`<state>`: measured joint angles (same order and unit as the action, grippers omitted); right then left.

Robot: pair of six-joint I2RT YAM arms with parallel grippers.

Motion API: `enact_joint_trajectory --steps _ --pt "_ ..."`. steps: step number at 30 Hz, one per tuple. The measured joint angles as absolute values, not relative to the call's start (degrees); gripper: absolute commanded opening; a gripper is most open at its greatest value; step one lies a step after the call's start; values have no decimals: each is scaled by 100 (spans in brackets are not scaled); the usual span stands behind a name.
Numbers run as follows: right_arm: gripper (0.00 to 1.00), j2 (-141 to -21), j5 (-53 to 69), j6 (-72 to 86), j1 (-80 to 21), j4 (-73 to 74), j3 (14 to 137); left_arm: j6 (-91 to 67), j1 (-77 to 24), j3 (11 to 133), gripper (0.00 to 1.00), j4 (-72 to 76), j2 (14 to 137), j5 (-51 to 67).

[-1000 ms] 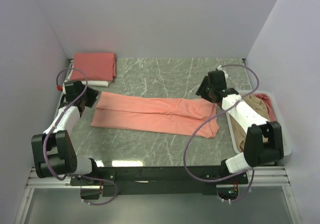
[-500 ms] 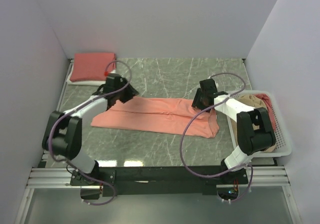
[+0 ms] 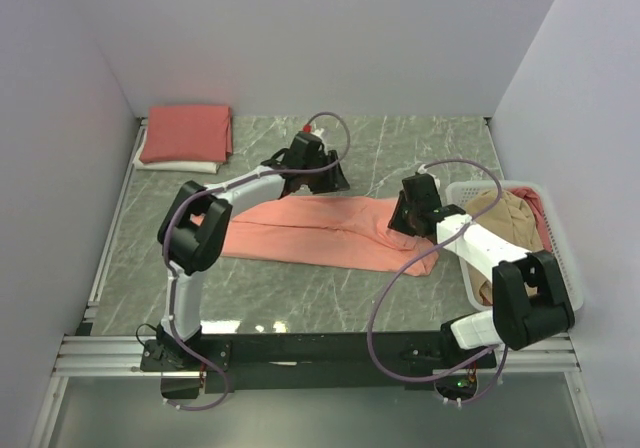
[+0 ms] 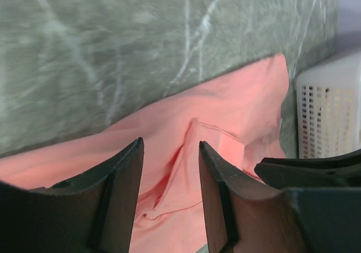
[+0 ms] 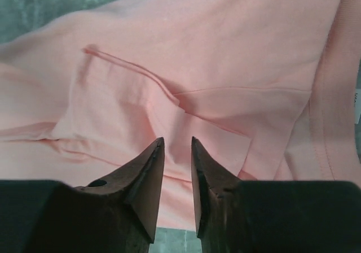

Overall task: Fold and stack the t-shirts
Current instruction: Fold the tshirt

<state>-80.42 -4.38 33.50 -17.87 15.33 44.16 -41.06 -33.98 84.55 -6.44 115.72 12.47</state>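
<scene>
A salmon-pink t-shirt (image 3: 320,230), folded into a long strip, lies across the middle of the table. My left gripper (image 3: 330,176) reaches over the strip's far edge. In the left wrist view it (image 4: 169,143) is open, with the shirt (image 4: 214,123) below and nothing between the jaws. My right gripper (image 3: 405,218) hovers over the strip's right end. In the right wrist view it (image 5: 176,140) is open by a narrow gap above a sleeve fold (image 5: 186,78), holding nothing. A folded stack (image 3: 186,133), salmon on top and white beneath, sits at the back left.
A white lattice basket (image 3: 562,273) stands at the right edge and holds a tan-beige shirt (image 3: 505,213) and some pink cloth (image 3: 538,208). It also shows in the left wrist view (image 4: 327,112). Walls close the table at the back and both sides.
My left arm has swung from the table's left side across to the far middle edge of the shirt. My right gripper has shifted slightly forward over the shirt's right end.
</scene>
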Motion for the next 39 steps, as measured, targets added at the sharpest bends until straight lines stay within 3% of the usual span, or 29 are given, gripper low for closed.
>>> enact_joint_trajectory --steps 5,14,24,34,37,39 --pt "21 -7762 -311 3365 -1787 1413 4276 -3815 -3645 8984 50 -869 12064 1468" --pt "22 -7509 -484 3420 -1787 1494 4075 -3398 -3951 9872 47 -1345 12851 1452" --pt "25 -7511 -617 3492 -1697 1527 4075 -3210 -4110 10062 42 -1577 13039 1369" --pt "28 -7553 -628 3487 -1435 1505 4042 -3214 -4189 10062 27 -1522 13039 1588" --pt "34 -7583 -624 3485 -1382 1509 4003 -3214 -4195 10062 18 -1463 13039 1658" --pt "39 -7644 -611 3483 -1358 1492 4003 -3223 -4198 10062 7 -1437 13039 1673"
